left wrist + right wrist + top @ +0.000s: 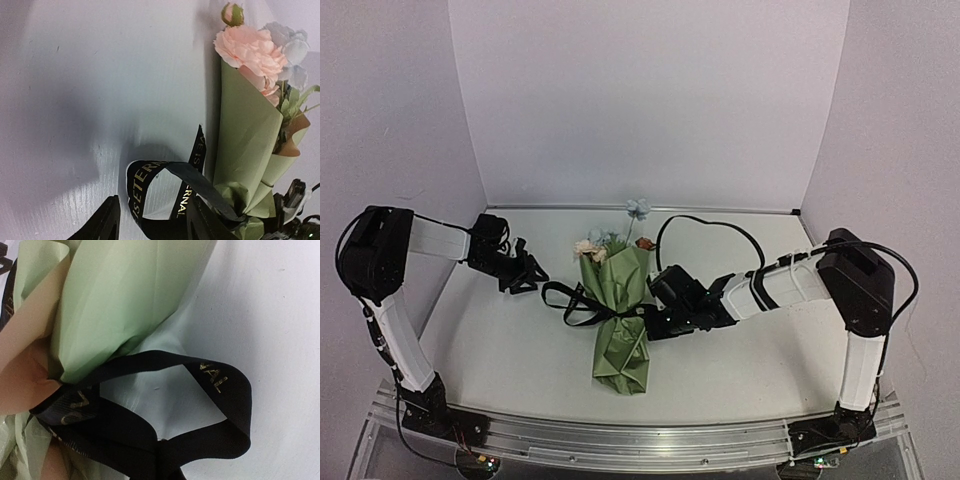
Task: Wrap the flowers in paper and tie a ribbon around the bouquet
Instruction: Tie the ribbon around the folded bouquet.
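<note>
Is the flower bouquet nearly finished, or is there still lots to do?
Nearly. Done: the paper is already wrapped into a cone around the flowers. In hand: the ribbon crosses the cone's narrow waist, and the right tool is shut on it there, while the left tool stands open beside a loose loop. Left: I see no finished knot or bow, so the ribbon probably needs pulling tight and tying.

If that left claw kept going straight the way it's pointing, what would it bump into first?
Most likely the ribbon, whose black loops lie just ahead of the open left gripper. The bouquet sits beyond, slightly to one side; depth is hard to judge.
</note>
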Controlling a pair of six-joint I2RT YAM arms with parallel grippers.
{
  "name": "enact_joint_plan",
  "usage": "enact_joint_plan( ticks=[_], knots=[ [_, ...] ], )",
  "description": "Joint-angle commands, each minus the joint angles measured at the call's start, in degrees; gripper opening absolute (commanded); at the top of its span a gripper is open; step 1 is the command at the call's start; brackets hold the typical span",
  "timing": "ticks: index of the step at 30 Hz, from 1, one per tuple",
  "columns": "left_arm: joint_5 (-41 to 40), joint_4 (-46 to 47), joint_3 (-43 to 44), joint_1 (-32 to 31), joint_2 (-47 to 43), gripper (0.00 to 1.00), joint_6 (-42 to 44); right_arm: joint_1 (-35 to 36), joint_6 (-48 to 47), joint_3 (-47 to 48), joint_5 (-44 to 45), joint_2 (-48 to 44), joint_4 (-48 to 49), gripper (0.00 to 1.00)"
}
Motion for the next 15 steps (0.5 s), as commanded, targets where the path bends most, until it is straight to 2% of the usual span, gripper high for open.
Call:
enact_joint_plan(
  ticks=[1,4,7,9,15],
  knots=[
    [-2.2,0.2,2.1,-1.8,-6.5,0.63,0.2,-0.1,0.6,-1.0,-0.9,-3.5,0.9,0.0],
    [-3.9,-0.3,2.3,-4.5,-10.0,0.71,0.2,0.0,1.0,-1.3,-1.1,-4.4,-0.1,0.0],
    [-3.8,-0.3,3.2,-8.6,-11.8,0.71,-0.7,-0.1,1.3,-1.8,-1.1,-5.5,-1.0,0.0],
    [-2.5,0.5,4.2,-12.0,-11.7,0.69,-1.8,-0.1,1.6,-2.1,-1.2,-6.1,-1.2,0.0],
    [3.3,3.5,8.9,-23.2,-6.3,0.52,-4.6,-0.1,3.1,-3.0,-1.8,-7.4,-1.5,0.0]
  ],
)
